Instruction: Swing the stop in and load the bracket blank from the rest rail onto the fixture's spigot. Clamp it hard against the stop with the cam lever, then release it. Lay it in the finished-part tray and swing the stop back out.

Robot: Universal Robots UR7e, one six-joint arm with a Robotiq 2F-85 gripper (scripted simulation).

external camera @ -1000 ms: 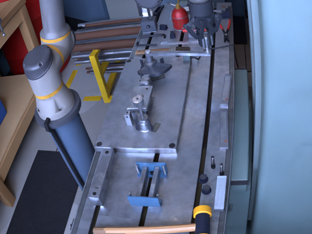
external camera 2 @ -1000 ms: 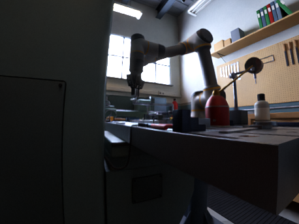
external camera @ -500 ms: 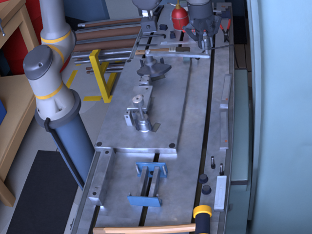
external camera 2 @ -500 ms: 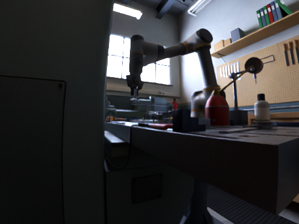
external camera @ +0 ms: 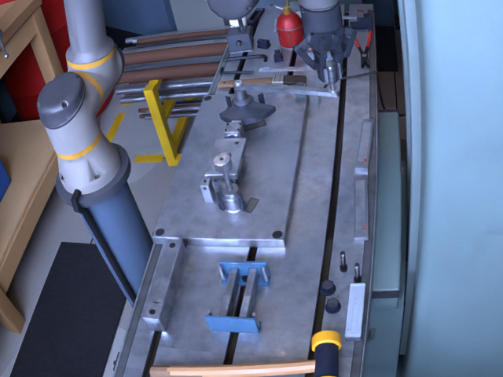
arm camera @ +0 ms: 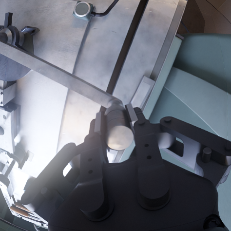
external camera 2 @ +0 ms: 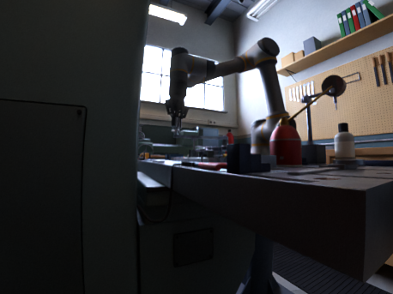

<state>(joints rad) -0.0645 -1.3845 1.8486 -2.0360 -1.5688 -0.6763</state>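
My gripper is closed around the cylindrical knob at the end of the cam lever. It hangs over the far right side of the fixture plate. The lever's long flat bar runs from the knob back to the dark cam hub. The spigot holds the bracket blank in the middle of the plate, with the stop block just in front of it. The blue rest rail near the front edge is empty.
The robot's arm column rises at the left of the table. A red oil can, pliers and a brush lie at the far end. A yellow-capped handle stands at the near edge. A teal cabinet flanks the right side.
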